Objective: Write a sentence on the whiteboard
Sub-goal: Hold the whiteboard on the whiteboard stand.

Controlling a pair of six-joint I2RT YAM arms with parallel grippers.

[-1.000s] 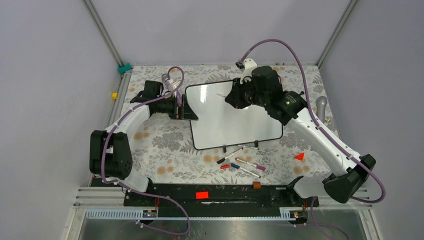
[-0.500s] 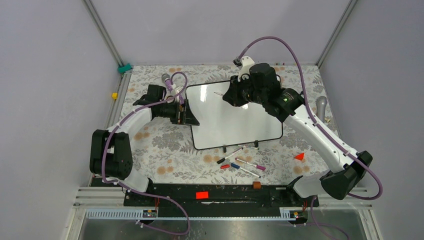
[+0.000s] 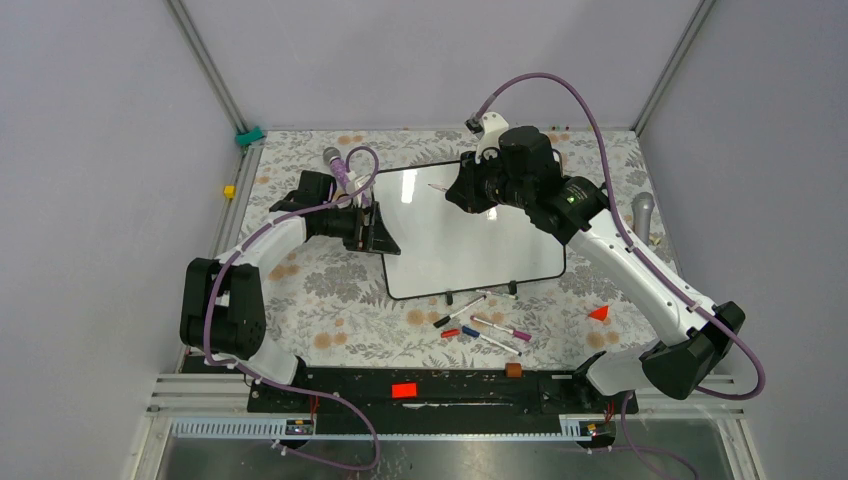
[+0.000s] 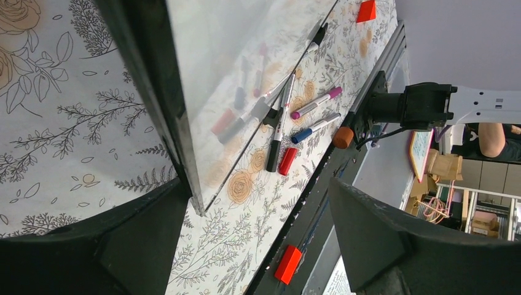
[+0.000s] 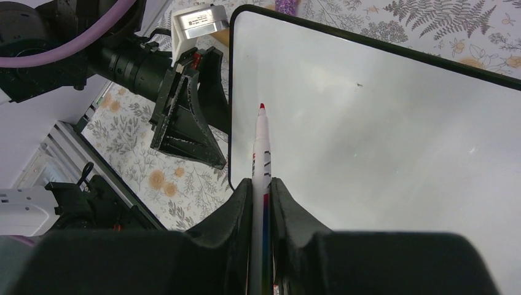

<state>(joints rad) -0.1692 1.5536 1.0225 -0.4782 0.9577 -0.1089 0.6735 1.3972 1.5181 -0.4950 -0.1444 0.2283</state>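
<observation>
whiteboard (image 3: 460,250) edge between wide left gripper (image 3: 378,230) jaws; red marker (image 5: 262,147) in right gripper (image 5: 262,185)

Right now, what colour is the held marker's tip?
Red; the marker tip shows best in the right wrist view.

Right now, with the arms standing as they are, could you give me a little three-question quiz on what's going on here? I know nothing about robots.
1. True or false: the sentence is already written on the whiteboard.
2. Which one grips the red-tipped marker? A: the left pincer. B: the right pincer.
3. What lies on the table by the whiteboard's near edge?

Key:
1. False: the whiteboard bears no sentence.
2. B. The left pincer stands open at the whiteboard's left edge.
3. Several loose markers.
</observation>
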